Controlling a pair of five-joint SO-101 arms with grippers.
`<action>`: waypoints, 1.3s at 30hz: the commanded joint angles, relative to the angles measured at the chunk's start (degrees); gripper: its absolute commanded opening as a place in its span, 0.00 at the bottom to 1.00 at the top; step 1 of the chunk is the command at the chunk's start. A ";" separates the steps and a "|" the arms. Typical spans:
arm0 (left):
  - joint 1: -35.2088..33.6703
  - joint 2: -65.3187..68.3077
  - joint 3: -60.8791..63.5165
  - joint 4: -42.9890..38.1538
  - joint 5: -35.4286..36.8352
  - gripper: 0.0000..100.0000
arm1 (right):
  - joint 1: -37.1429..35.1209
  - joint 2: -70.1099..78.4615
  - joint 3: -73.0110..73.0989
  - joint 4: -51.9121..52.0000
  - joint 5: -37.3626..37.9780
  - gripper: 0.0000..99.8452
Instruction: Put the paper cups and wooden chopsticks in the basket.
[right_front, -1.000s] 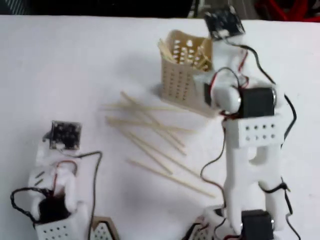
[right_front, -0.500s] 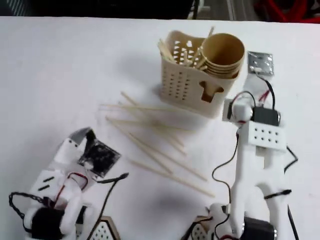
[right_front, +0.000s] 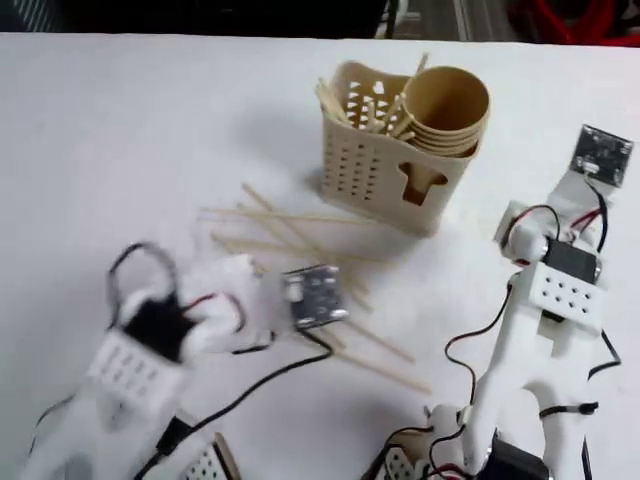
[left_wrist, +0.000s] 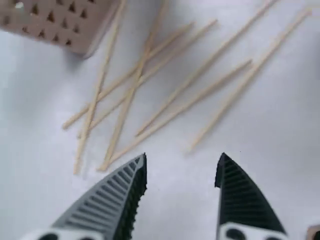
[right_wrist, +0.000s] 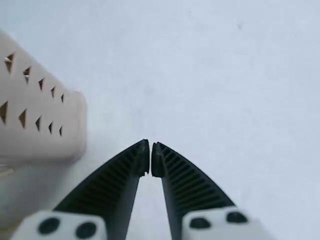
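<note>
Loose wooden chopsticks (left_wrist: 134, 89) lie fanned on the counter (right_front: 150, 130) just in front of the basket (right_front: 375, 170), which holds the paper cups (right_front: 445, 100); the nearer left pincer (left_wrist: 182, 157) hovers open and empty over them, sticks slanting beyond its fingertips; right pincer (right_wrist: 150, 150) closed, empty, beside the basket

The basket (right_front: 385, 170) stands toward the back of the worktop (right_front: 150, 130), paper cups (right_front: 445, 105) nested in its right end. Loose chopsticks (right_front: 290, 250) lie scattered just before it, the left pincer (left_wrist: 182, 167) above them, the right pincer (right_wrist: 150, 150) beside the basket
</note>
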 joint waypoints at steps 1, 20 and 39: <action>7.87 15.60 -7.30 -0.97 -0.53 0.24 | 2.77 -2.33 -1.32 -0.92 -0.53 0.02; 15.16 60.70 -23.21 -14.15 -0.35 0.23 | 7.08 -2.33 -2.55 -0.84 -2.55 0.02; 15.43 70.11 -31.74 -2.73 5.54 0.02 | 7.25 -2.33 -2.55 -0.66 -2.73 0.02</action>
